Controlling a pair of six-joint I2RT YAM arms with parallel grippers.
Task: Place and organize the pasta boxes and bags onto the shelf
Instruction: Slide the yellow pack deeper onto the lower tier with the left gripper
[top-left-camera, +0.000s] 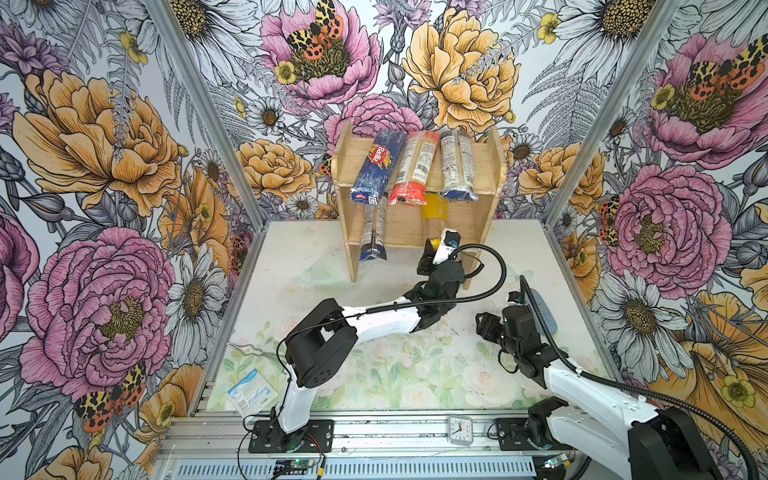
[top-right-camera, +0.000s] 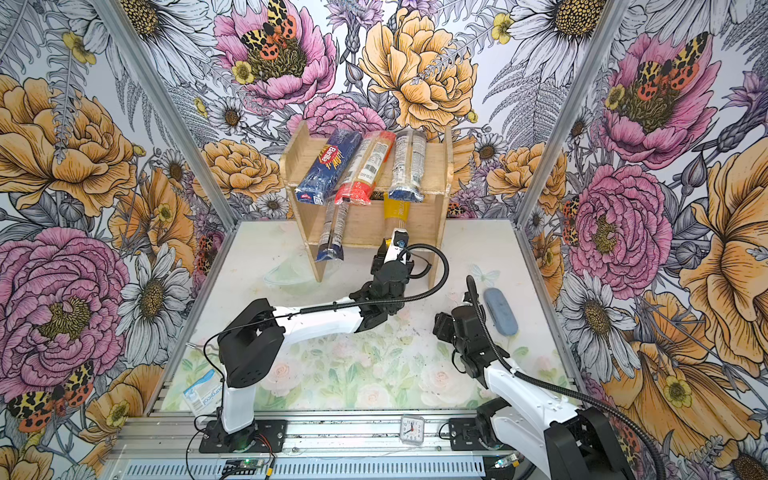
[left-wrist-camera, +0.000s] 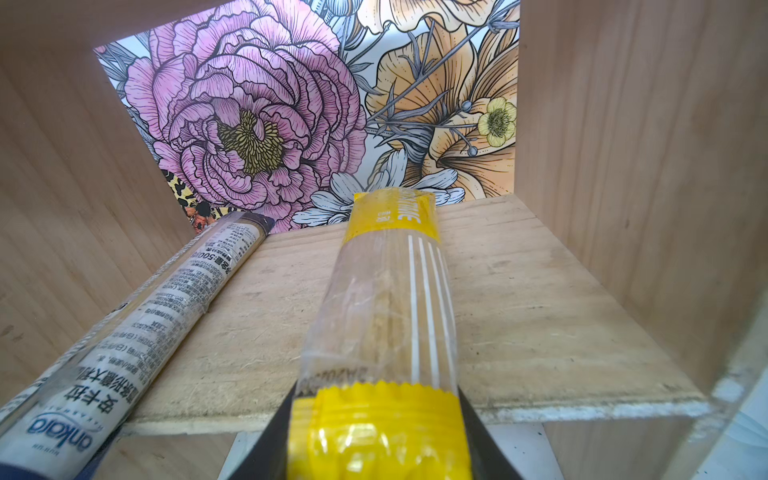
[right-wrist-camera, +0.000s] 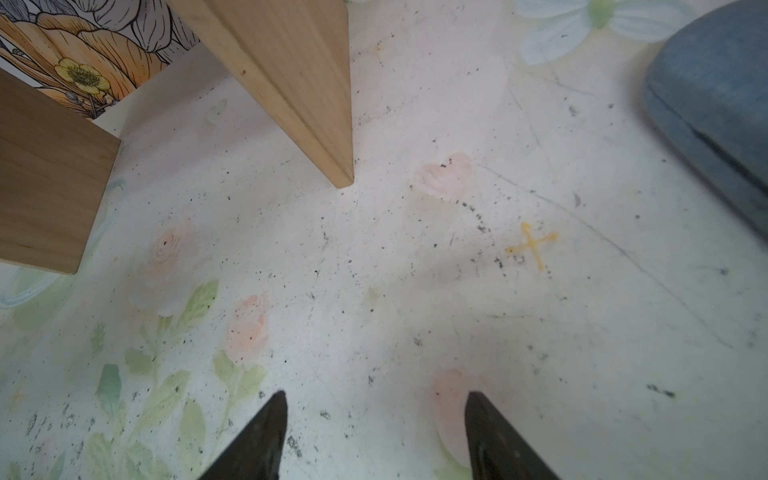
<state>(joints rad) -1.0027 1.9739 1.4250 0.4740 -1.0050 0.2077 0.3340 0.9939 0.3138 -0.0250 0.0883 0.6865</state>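
While your left gripper (left-wrist-camera: 380, 432) clamps the yellow-ended bag (left-wrist-camera: 386, 299) on the lower tier of the shelf (top-left-camera: 494, 166) at 12 o'clock, the upper tier partly hides its far end from above. Your right gripper (right-wrist-camera: 376, 401) hangs open, empty.

Three packs (top-left-camera: 413, 166) lie on the shelf's (top-left-camera: 496, 166) top tier, two below.
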